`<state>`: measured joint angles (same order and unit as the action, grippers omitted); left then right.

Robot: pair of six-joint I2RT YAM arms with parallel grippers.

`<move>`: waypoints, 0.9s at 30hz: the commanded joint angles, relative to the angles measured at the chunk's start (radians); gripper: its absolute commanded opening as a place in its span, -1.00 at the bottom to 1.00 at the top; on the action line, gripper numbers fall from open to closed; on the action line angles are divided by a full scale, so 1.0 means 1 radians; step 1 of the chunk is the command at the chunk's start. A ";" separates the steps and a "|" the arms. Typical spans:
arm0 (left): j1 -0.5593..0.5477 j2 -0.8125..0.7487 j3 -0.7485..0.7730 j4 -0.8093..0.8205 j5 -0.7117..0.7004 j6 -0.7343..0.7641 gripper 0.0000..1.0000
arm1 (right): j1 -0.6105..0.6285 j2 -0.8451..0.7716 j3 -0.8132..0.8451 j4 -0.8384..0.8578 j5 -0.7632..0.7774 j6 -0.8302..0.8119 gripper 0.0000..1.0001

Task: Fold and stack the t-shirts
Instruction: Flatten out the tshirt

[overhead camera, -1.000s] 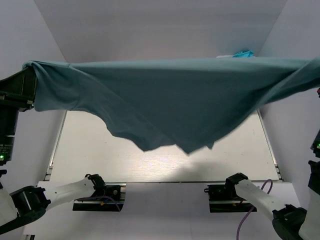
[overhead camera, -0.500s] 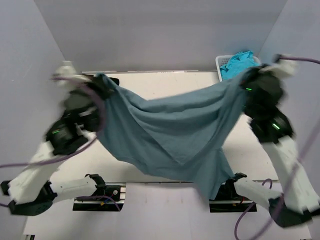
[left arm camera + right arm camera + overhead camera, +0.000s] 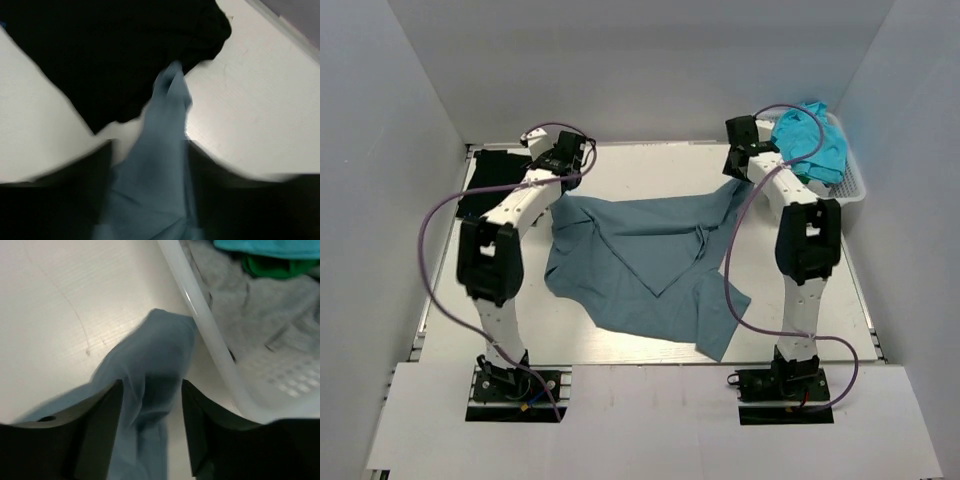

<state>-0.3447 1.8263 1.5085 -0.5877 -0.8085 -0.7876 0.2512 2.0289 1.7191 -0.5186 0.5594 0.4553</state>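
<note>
A slate-blue t-shirt [image 3: 640,255] lies rumpled across the middle of the table, its far corners reaching up to both grippers. My left gripper [image 3: 563,163] sits low at the far left, open, and a strip of the blue shirt [image 3: 160,130] lies loose between its fingers. Just beyond it lies a black t-shirt [image 3: 110,50], also seen at the table's far left [image 3: 492,182]. My right gripper [image 3: 738,165] is open at the far right over another corner of the blue shirt [image 3: 155,345]. A turquoise t-shirt [image 3: 810,145] is heaped in the basket.
The white lattice basket [image 3: 855,190] stands at the far right corner, its rim [image 3: 200,315] close beside my right fingers. Grey and green cloth [image 3: 270,267] lies inside it. Walls enclose the table on three sides. Purple cables loop off both arms.
The blue shirt, held stretched in the air before, has dropped onto the table. Both arms swung down and inward, and both grippers have opened.
</note>
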 commanded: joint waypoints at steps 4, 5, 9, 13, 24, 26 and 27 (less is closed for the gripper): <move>0.072 0.217 0.456 -0.210 0.184 0.019 1.00 | -0.023 0.110 0.324 -0.127 -0.061 -0.085 0.71; 0.072 0.228 0.484 -0.234 0.219 0.019 1.00 | -0.020 0.091 0.301 -0.110 -0.073 -0.095 0.81; 0.072 0.168 0.435 -0.251 0.388 0.112 1.00 | -0.015 -0.105 0.104 -0.032 -0.214 -0.139 0.81; 0.038 0.016 0.213 -0.194 0.680 0.154 1.00 | -0.001 -0.303 -0.229 0.043 -0.340 -0.123 0.81; -0.023 -0.418 -0.569 0.075 0.945 0.057 1.00 | 0.158 -0.659 -0.892 0.170 -0.636 -0.059 0.81; -0.033 -0.418 -0.614 0.103 0.945 0.048 1.00 | 0.193 -0.662 -0.934 0.167 -0.647 -0.058 0.81; -0.033 -0.409 -0.631 0.145 0.945 0.048 1.00 | 0.209 -0.668 -0.947 0.161 -0.661 -0.055 0.81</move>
<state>-0.3752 1.4437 0.9150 -0.5720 0.0978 -0.7162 0.4294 1.3857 0.7853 -0.3943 -0.0360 0.3904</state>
